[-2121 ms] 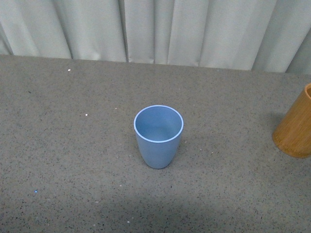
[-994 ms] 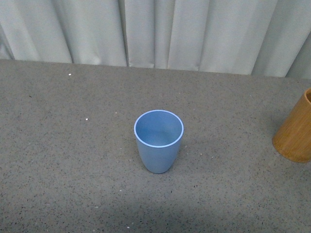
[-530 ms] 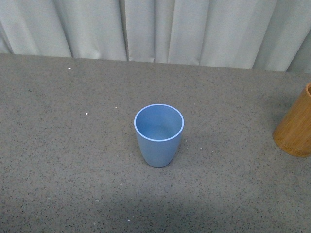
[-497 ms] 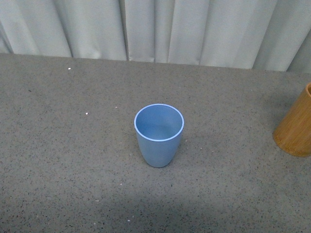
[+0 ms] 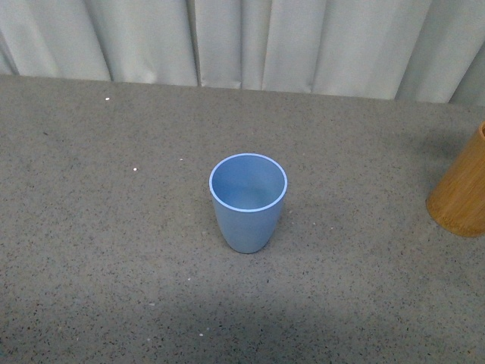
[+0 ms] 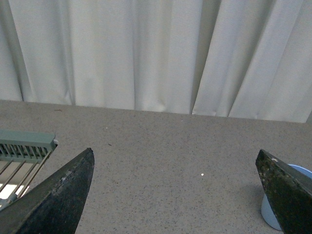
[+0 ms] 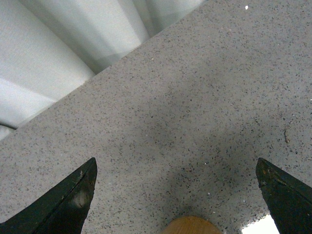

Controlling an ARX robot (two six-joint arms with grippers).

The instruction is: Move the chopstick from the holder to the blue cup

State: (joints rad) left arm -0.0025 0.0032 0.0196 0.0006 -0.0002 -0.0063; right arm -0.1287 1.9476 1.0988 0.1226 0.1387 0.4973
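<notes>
Blue cup (image 5: 248,203) upright, frame centre; wooden holder (image 5: 461,189) cut off at right edge, well apart. Left gripper (image 6: 174,152), right gripper (image 7: 175,161): spread wide, empty.

blue cup (image 5: 248,203) — matt smooth plastic | holder (image 5: 462,193) — smooth wood | table (image 5: 91,227) — speckled, matt

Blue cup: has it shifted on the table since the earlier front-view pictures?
No. The blue cup keeps its offset from the white speck; only the view shifted.
</notes>
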